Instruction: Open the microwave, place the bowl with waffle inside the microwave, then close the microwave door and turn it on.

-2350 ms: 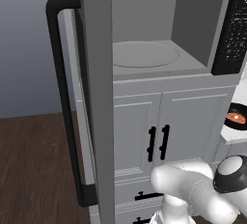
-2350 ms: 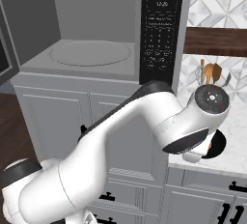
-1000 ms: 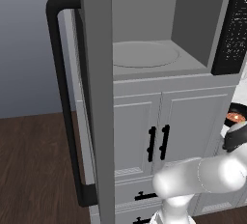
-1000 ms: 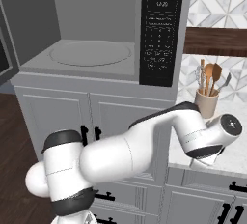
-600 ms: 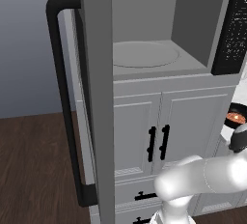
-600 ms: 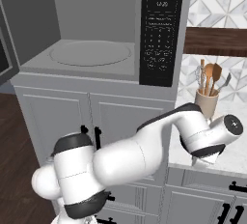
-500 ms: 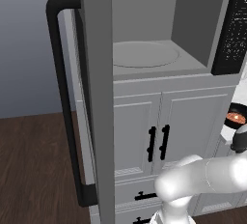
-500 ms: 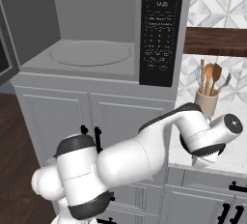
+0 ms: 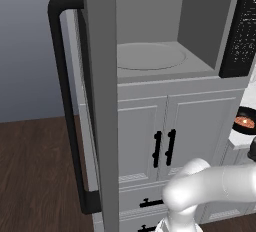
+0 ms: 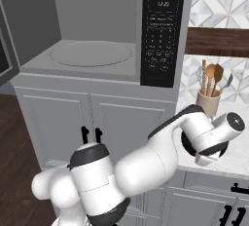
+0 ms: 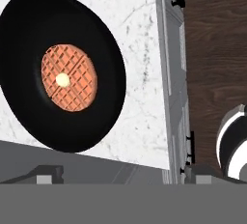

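Microwave: cavity exposed, grey inside, round turntable bare at centre of the left base view. Black button panel with white marks runs down the upper middle of the right base view.

Microwave door: swung wide, standing edge-on at left of the left base view, its long black bar handle facing the camera.

Bowl with waffle: black bowl, orange-brown waffle with a pale dot at its centre. It sits on the white marble tabletop, filling the upper left of the hand view. In the left base view it shows at the far right edge, beside the microwave and below it.

Gripper: hand hangs over the bowl at lower right of the right base view, covering most of it. Jaws: parted; the tips show far apart at the bottom edge of the hand view.

Utensil crock stands on the tabletop behind the hand. Grey cabinet doors sit below the microwave.
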